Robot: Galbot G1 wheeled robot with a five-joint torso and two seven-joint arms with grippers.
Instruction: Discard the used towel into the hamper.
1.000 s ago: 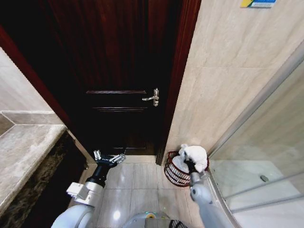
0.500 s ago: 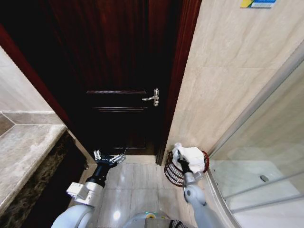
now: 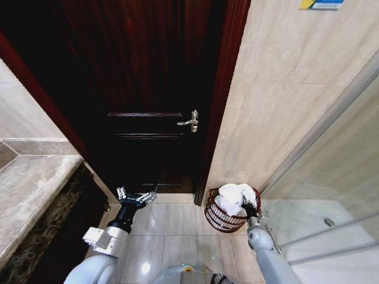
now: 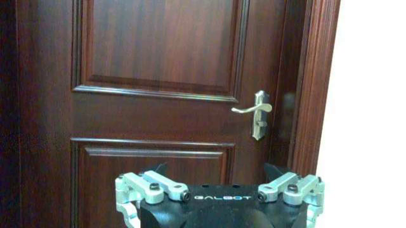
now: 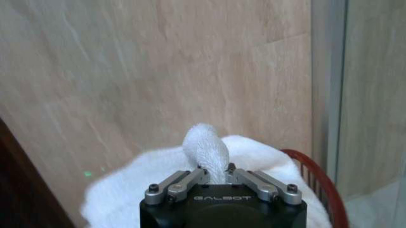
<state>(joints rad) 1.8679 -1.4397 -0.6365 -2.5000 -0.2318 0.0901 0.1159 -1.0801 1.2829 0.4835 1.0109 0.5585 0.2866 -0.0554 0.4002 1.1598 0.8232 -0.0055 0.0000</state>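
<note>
Since a second ago the right gripper [image 3: 249,208] has swung from the hamper's [image 3: 220,219] front edge out to its right rim. The white towel [image 3: 232,197], earlier bunched high above the rim, now sits lower in the hamper, a fold apparently still pinched between the jaws.

You see dark wood door [image 3: 148,89] filling upper centre of head frame, shut, panelled. Silver lever handle [image 3: 189,122] at your door's right edge, mid-frame; lever points left. Beige tiled wall [image 3: 284,89] takes upper right. Glass shower screen [image 3: 331,195] slants across lower right. Marble counter [image 3: 29,189] at lower left. Glossy floor tiles [image 3: 172,225] along bottom centre.
</note>
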